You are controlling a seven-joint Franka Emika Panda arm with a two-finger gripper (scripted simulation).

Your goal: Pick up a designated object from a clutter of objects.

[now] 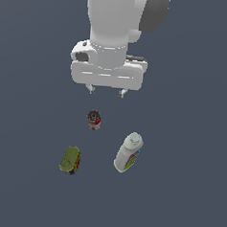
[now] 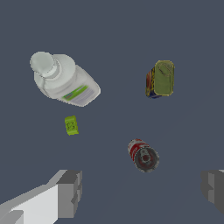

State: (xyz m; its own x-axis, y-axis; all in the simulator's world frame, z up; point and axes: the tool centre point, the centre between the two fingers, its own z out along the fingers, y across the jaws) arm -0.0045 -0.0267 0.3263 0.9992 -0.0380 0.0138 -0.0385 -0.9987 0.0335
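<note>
My fingers (image 1: 106,91) hung spread and empty above the small red can (image 1: 94,119). The olive-green can (image 1: 70,160) sat beyond it on the worktop, toward the exterior view's left, well apart from them.

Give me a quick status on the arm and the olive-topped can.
Gripper open, empty, high above the surface. Olive-topped can untouched, standing apart. Red can sits nearest below the gripper; white bottle off to the exterior view's right. Nothing blocking the can.
</note>
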